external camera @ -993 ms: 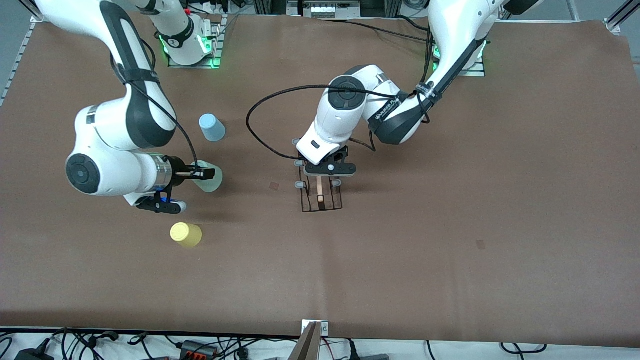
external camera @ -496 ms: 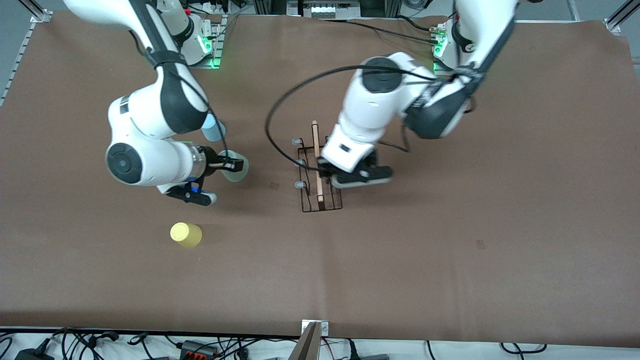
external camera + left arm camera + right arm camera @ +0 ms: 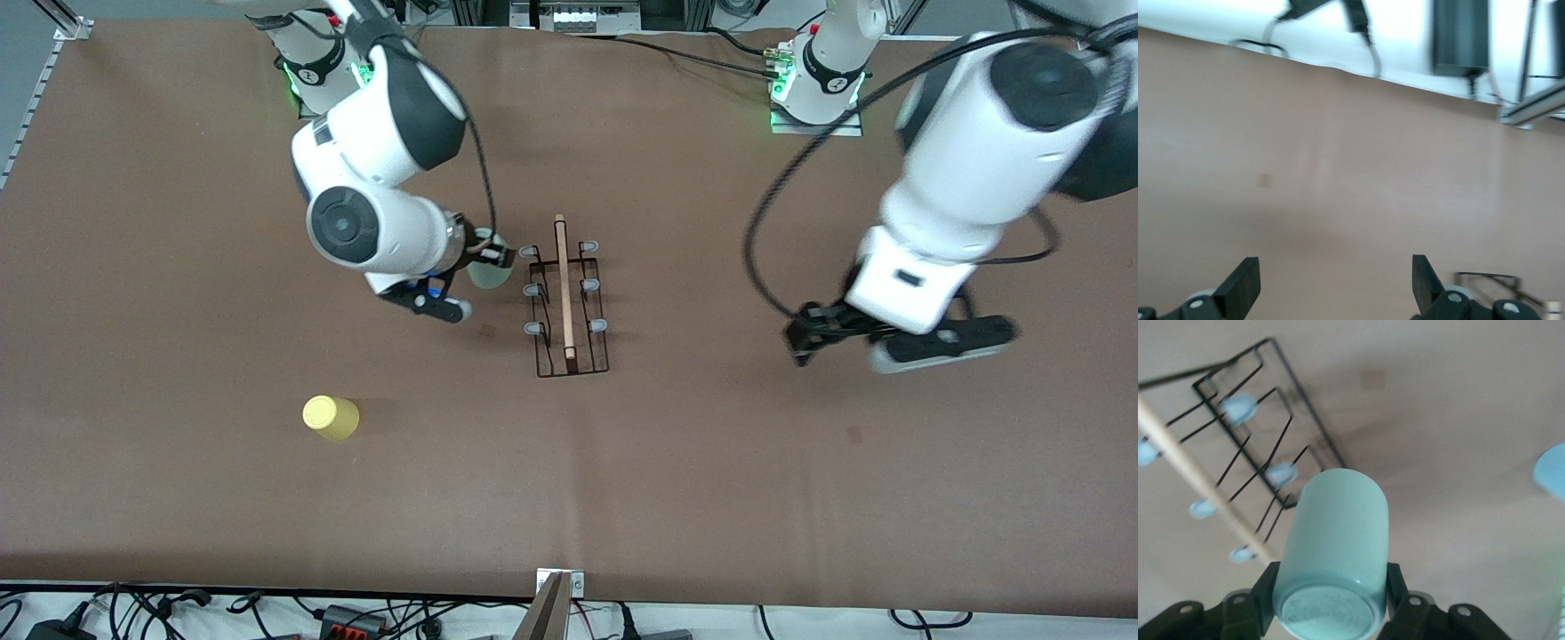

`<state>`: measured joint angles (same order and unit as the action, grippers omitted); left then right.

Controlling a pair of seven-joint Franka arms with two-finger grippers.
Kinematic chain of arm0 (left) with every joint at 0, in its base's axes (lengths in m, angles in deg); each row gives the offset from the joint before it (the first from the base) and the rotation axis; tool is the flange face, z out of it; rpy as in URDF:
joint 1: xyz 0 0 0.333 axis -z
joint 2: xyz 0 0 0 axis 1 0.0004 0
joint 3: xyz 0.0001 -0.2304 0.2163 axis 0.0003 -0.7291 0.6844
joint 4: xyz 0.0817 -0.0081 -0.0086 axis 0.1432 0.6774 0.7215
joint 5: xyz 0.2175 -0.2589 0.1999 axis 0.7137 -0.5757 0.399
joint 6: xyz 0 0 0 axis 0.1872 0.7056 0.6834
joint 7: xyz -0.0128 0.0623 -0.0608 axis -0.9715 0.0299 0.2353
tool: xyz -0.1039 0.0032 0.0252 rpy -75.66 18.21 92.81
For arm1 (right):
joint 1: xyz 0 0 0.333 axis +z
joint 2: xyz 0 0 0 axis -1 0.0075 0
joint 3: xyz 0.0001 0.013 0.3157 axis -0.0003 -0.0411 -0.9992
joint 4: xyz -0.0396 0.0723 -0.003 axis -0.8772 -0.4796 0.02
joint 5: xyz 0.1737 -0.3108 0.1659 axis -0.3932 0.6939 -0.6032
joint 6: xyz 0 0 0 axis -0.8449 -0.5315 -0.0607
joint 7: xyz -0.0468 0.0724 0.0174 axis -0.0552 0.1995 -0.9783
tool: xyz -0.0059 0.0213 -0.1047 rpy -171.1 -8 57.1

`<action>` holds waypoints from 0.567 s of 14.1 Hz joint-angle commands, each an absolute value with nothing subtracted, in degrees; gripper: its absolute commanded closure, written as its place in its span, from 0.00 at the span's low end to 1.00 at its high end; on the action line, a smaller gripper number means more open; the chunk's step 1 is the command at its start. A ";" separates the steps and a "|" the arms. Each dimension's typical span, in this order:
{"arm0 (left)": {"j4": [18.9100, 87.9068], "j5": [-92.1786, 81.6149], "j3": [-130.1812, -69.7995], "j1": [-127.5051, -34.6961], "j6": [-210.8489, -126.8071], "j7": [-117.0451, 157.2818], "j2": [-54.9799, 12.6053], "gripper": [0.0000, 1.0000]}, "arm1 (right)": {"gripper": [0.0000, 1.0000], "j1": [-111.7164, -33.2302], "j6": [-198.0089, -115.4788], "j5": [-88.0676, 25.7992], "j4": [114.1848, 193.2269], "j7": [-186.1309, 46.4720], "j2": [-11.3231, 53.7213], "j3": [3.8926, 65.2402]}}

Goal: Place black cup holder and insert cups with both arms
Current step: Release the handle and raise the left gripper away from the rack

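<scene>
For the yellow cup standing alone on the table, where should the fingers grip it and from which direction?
The yellow cup appears to stand upside down, closed base up, with bare table all round it. Probably best to grip across its round side wall, one finger on each side, coming down from above, as the right gripper holds the mint cup now. That leaves the mouth free for a peg of the black cup holder.
</scene>
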<state>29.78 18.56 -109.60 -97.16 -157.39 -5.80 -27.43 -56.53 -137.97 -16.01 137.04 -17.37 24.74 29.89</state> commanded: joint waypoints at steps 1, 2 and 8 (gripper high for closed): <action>26.40 18.83 -110.14 -102.61 -153.19 5.69 -29.84 0.00 | 0.68 -53.98 -138.68 -17.40 136.33 -15.14 26.21 30.52; 23.86 18.48 -110.14 -104.37 -151.00 10.44 -29.76 0.00 | 0.68 -53.89 -138.94 -17.49 136.33 -15.05 26.91 30.52; 24.53 18.48 -109.70 -107.72 -148.87 22.08 -28.79 0.00 | 0.68 -52.57 -139.12 -16.88 136.33 -15.14 29.64 30.52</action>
